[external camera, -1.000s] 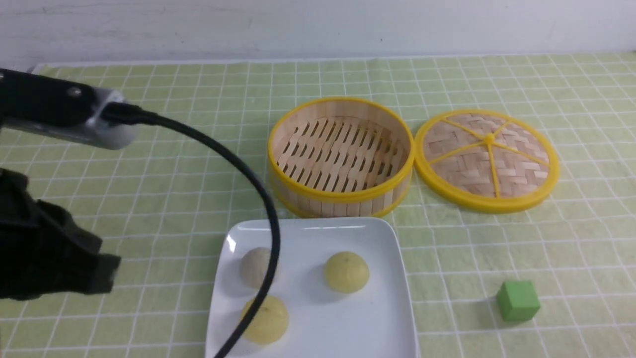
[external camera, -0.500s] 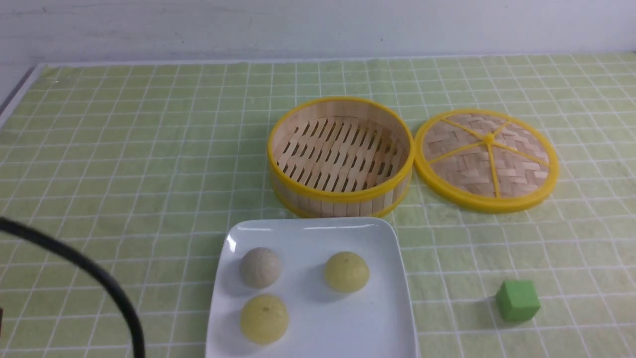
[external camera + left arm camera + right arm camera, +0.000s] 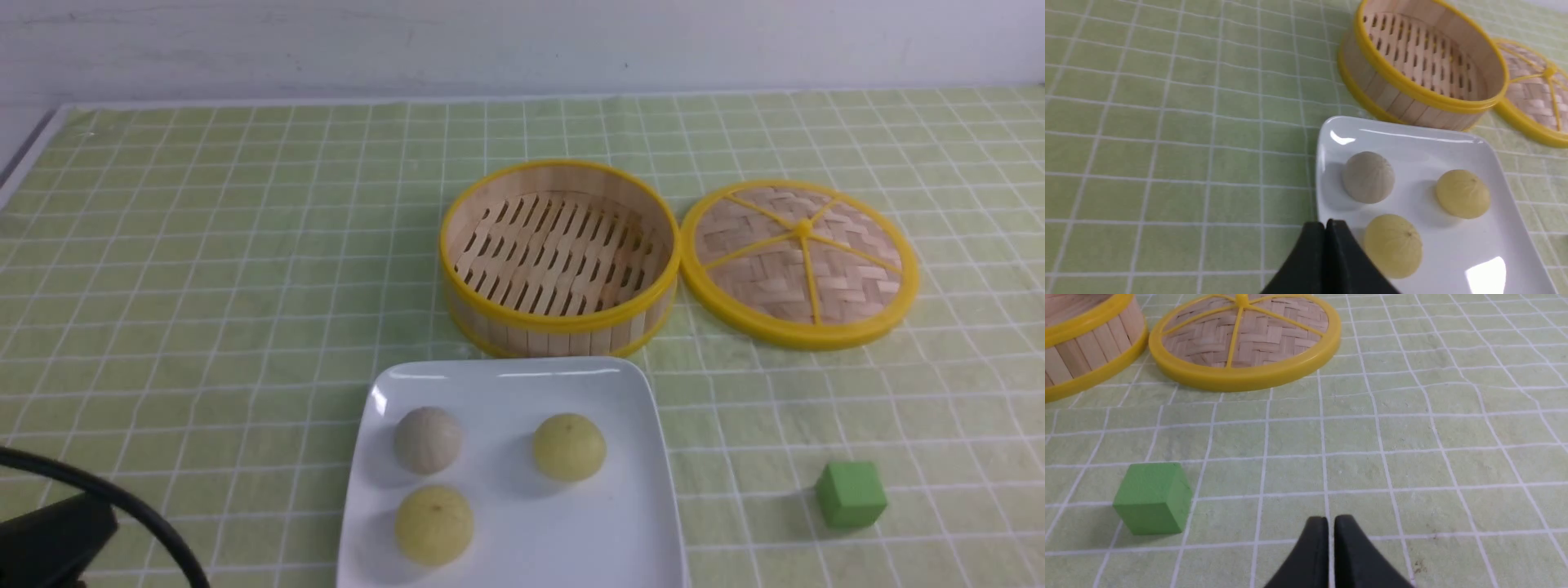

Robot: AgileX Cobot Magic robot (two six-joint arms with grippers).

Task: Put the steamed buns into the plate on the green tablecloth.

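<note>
Left black two-fingered end effector [image 3: 1325,228] closed, fingertips together, high up and well left of the raised-rim white square plate [image 3: 1490,241]! Two round pale-yellow buns [image 3: 434,525] [image 3: 569,447] and one round greyish bun [image 3: 428,440] right there in the plate! Right black end effector [image 3: 1331,522] narrowly parted, well apart from them.

Bare green tablecloth [image 3: 204,327] lies open left of the white plate [image 3: 563,547], and again between the green cube [image 3: 851,494] and the woven lid [image 3: 804,261]; the steamer basket [image 3: 559,257] walls off the plate's far side, its rim touching the lid, while inside the plate three buns [image 3: 569,447] leave the near right part free to enter from above
</note>
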